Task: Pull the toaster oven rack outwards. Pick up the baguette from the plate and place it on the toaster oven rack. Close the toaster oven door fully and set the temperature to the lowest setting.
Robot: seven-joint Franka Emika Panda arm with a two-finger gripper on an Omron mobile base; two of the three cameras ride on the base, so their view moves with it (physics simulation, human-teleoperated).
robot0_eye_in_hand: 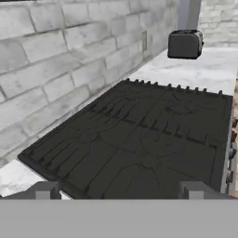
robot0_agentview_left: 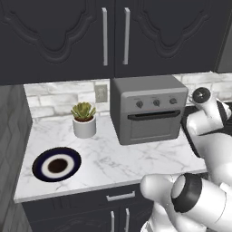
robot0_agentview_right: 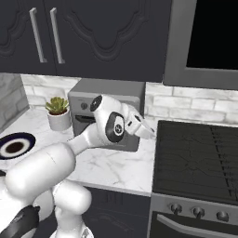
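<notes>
Marble worktop (robot0_agentview_left: pixel 136 158) runs under dark cabinets, and judged from how things lie, most of the task looks done. Nearest the base, at the left front of the worktop, the plate (robot0_agentview_left: pixel 57 165) lies bare, its dark brown centre showing and no bread on it. Further back stands a small potted succulent (robot0_agentview_left: pixel 84 118), and beyond it, against the brick backsplash, the toaster oven (robot0_agentview_left: pixel 149 108) with the toaster oven door (robot0_agentview_left: pixel 154 126) flush and shut. The baguette and the rack are presumably inside, though the window pane does not let that be checked. Whether the temperature knob already sits at its lowest cannot be told at this size. The claw (robot0_eye_in_hand: pixel 120 190) is turned away over the black stove (robot0_eye_in_hand: pixel 135 144), jaws wide and holding nothing, with a dark toaster (robot0_eye_in_hand: pixel 185 44) far beyond.
</notes>
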